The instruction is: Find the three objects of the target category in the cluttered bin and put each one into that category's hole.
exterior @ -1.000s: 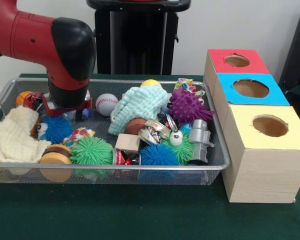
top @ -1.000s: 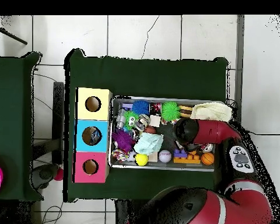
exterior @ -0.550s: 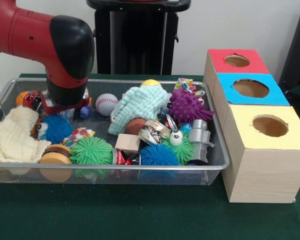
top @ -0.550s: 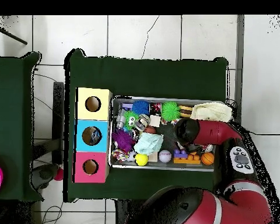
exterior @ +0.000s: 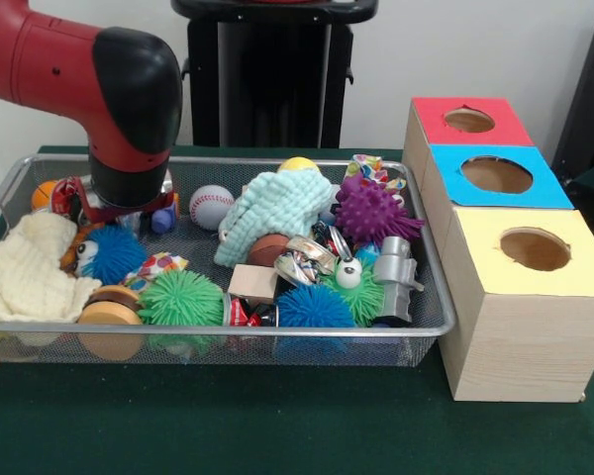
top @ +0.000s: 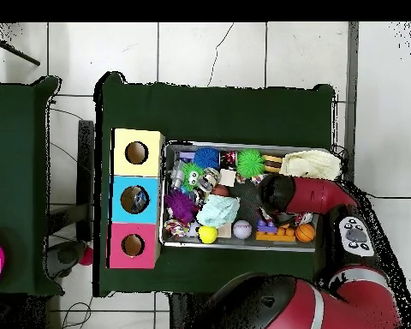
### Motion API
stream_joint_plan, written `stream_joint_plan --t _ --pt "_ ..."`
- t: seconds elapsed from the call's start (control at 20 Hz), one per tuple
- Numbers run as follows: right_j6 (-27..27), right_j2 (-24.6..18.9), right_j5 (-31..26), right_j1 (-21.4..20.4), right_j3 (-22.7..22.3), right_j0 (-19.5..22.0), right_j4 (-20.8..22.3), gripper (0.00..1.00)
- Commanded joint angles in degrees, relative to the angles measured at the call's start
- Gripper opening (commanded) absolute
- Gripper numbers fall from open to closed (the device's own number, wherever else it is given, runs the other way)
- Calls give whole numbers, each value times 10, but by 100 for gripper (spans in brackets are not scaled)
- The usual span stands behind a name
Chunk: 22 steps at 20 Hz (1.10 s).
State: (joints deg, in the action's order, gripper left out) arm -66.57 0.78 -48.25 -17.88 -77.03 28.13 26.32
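Front view: arm's wrist low over the wire bin [exterior: 431, 297] at its left far end, above the blue spiky ball [exterior: 109, 252] and beside the baseball [exterior: 211, 205]. Gripper hidden under the wrist; cannot tell if clenched or released. Probably still the search step.

Overhead view: boxes with holes [top: 136, 199] left of the bin. Next: lift clear, confirm a catch.

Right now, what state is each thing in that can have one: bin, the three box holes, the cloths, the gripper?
wire bin: full, cluttered with toys.
red box hole: open, nothing showing inside.
blue box hole: open.
yellow box hole: open.
cream cloth: crumpled at the bin's end.
mint knitted cloth: draped over other toys.
gripper: low in the bin, fingers hidden by the arm.
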Motion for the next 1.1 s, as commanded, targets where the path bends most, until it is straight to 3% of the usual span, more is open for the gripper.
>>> stream_joint_plan --t 0.05,0.4,0.75,1.1 --pt "-56 -4 -77 22 -53 0 -19 0" --pt "-59 -23 -91 -1 -64 3 -58 0" --pt "-106 -128 -18 -60 -131 42 -219 0" --pt "-78 -128 14 -87 -121 29 -233 0"
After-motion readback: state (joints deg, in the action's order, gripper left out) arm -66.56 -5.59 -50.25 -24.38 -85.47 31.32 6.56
